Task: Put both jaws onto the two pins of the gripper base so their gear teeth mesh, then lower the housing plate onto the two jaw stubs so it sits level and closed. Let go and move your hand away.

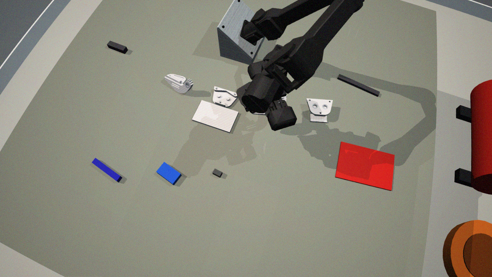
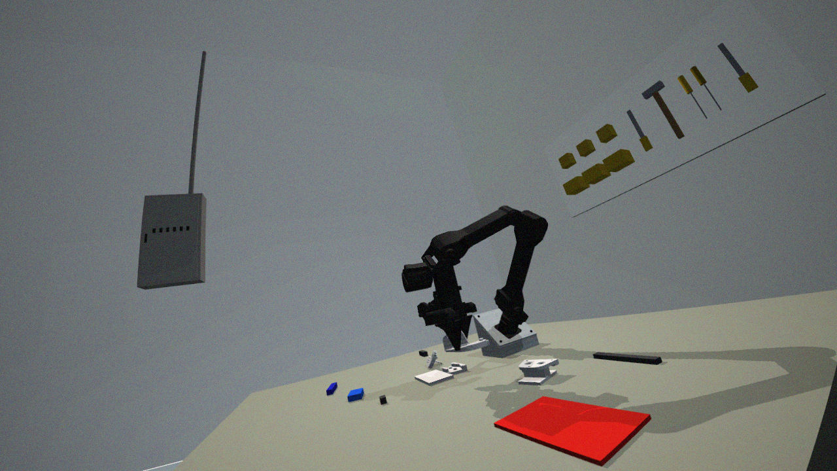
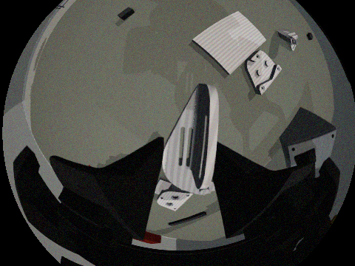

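Note:
My gripper (image 2: pixel 462 343) (image 3: pixel 186 143) is shut on a white jaw (image 2: pixel 478 345) (image 3: pixel 177 148), held a little above the table; its toothed end points back under my hand. In the top view the fingertips are hidden under the arm. The other white jaw (image 1: pixel 178 83) (image 2: pixel 432 358) (image 3: pixel 289 38) lies at the left, teeth to the right. A white part with two short pegs (image 1: pixel 223 99) (image 2: pixel 454 368) (image 3: pixel 263 75), seemingly the gripper base, lies flat. A raised white plate with two round openings (image 1: pixel 319 109) (image 2: pixel 539 366) (image 3: pixel 174 200), seemingly the housing plate, stands to the right.
A white slab (image 1: pixel 215 116) (image 3: pixel 229 42) lies against the pegged part. A red panel (image 1: pixel 364 168) (image 2: pixel 570 427), two blue blocks (image 1: pixel 168 172) (image 1: pixel 106 169), a small dark block (image 1: pixel 217 172) and black bars (image 1: pixel 358 85) (image 1: pixel 117 47) lie around. The arm's grey wedge mount (image 1: pixel 228 42) stands behind.

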Available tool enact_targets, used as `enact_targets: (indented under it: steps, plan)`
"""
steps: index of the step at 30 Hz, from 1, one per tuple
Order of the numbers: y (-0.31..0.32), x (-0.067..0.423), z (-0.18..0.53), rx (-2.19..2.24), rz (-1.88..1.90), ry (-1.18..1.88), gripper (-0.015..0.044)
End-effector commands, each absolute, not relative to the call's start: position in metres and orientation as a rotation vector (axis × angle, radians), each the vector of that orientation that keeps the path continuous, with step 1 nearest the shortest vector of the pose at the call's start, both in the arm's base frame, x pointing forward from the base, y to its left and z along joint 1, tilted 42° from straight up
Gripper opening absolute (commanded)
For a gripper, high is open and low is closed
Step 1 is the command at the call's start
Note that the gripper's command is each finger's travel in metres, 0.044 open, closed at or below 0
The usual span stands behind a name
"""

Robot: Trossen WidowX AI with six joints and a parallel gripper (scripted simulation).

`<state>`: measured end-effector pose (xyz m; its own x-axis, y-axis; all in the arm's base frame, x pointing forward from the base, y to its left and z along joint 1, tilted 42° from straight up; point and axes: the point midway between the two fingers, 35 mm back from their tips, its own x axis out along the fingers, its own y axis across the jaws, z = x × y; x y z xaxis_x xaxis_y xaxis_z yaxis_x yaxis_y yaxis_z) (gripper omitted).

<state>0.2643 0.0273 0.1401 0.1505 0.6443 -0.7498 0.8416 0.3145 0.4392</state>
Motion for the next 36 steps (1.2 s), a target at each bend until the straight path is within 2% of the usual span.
enact_targets:
  steps: [1, 36]
  plan:
    - [0.015, 0.267, 0.131, 1.346, -0.204, 1.552, 0.0134]
    - [-0.072, 0.262, 0.056, 0.928, 0.195, 1.476, 0.0134]
